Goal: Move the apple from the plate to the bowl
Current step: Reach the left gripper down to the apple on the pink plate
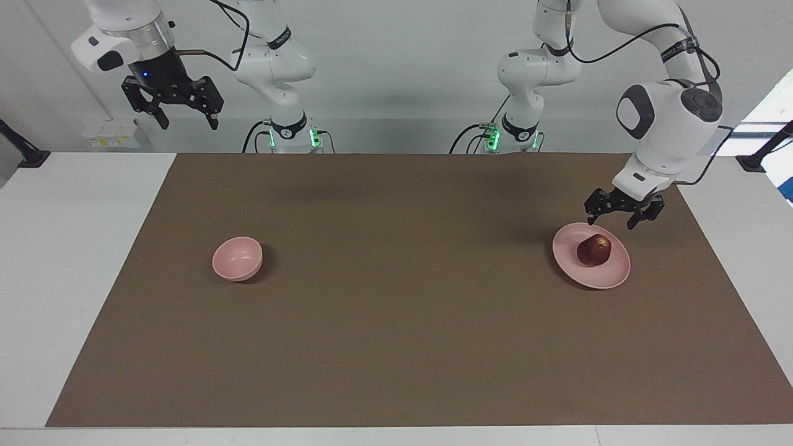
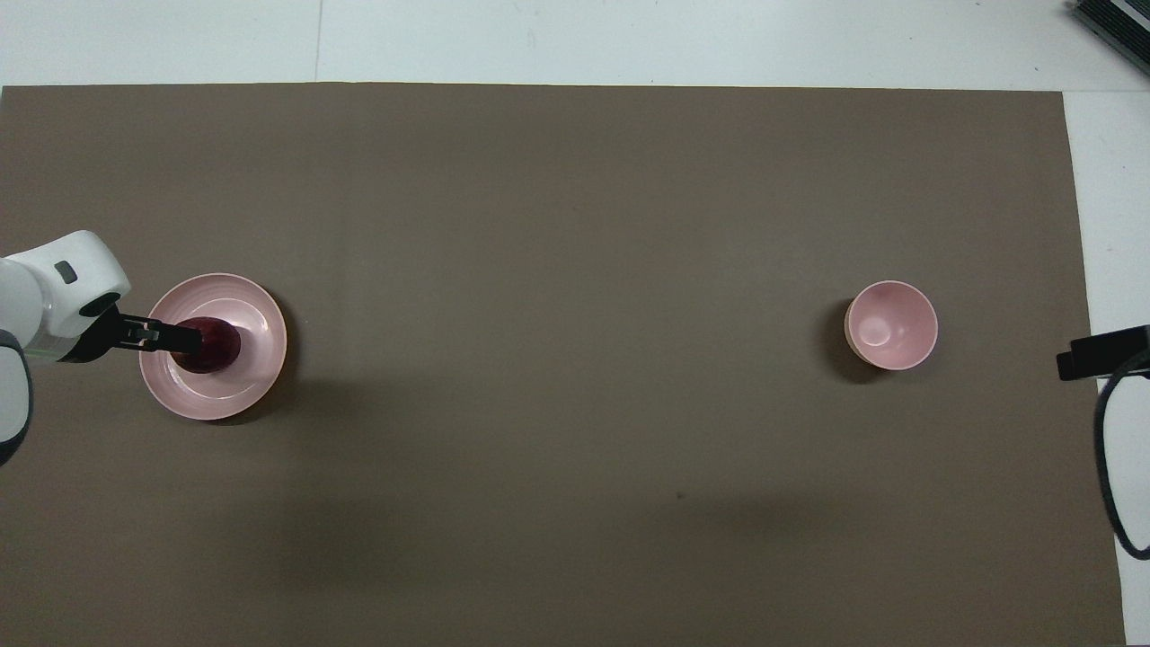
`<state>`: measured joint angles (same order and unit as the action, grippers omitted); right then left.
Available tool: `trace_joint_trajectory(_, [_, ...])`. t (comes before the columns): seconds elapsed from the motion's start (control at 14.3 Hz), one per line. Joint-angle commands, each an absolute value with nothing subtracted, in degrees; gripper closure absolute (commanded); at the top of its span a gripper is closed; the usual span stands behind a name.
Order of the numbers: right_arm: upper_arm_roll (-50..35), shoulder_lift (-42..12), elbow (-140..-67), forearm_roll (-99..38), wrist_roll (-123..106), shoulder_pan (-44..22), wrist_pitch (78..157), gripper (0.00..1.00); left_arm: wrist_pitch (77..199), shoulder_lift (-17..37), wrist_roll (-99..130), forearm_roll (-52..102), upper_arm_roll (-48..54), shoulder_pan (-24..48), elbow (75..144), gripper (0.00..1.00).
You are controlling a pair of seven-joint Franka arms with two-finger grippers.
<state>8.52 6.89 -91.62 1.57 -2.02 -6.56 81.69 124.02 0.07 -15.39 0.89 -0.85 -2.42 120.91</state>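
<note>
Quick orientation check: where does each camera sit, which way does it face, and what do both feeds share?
Facing view: high across the table, looking at both robots; both arms show, cut off at the top, left end effector open above the flat pale pink plate, right end effector raised, moving.
Overhead view: above the robots' end, looking steeply down; only the left wrist and end effector and the right one's tip show.
Shared: plate, small dark red apple, deep pink bowl, brown mat.

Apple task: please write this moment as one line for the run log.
apple: on plate | bowl: empty | left gripper: open, over plate, above apple | right gripper: open, raised, moving
</note>
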Motion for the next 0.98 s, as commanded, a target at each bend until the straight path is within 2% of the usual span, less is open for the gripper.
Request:
trace_joint_trajectory(0.0, [8.3, 7.8, -94.5, 0.0, -1.4, -6.6, 84.4, 0.0, 131.4, 2.8, -16.3, 0.7, -0.4, -3.4, 123.6, 0.0])
trace_joint_trajectory(0.28, [8.2, 7.6, -94.8, -0.2, -1.2, -6.7, 84.7, 0.0, 139.1, 5.1, -16.2, 1.0, -0.3, -4.6, 127.4, 0.0])
trace_joint_trajectory(0.56, [8.2, 7.6, -95.4, -1.3, -1.2, -6.8, 84.7, 0.0, 139.0, 4.7, -16.0, 1.7, -0.3, -4.4, 128.8, 0.0])
trace_joint_trajectory(0.63, [8.2, 7.7, -95.4, -1.3, -1.2, -6.8, 84.7, 0.0, 138.6, 4.6, -16.0, 1.8, -0.3, -4.3, 129.1, 0.07])
trace_joint_trajectory(0.7, [8.2, 7.7, -95.4, -1.3, -1.2, -6.8, 84.7, 0.0, 138.3, 4.6, -16.0, 1.8, -0.3, -4.3, 129.1, 0.31])
trace_joint_trajectory(0.84, [8.2, 7.7, -95.4, -1.3, -1.2, -6.8, 84.7, 0.0, 136.9, 4.5, -16.1, 1.8, -0.3, -4.0, 128.9, 0.94])
trace_joint_trajectory(0.91, [8.2, 7.7, -95.4, -1.3, -1.2, -6.8, 84.7, 0.0, 136.3, 4.5, -16.0, 1.8, -0.3, -4.0, 128.6, 1.0])
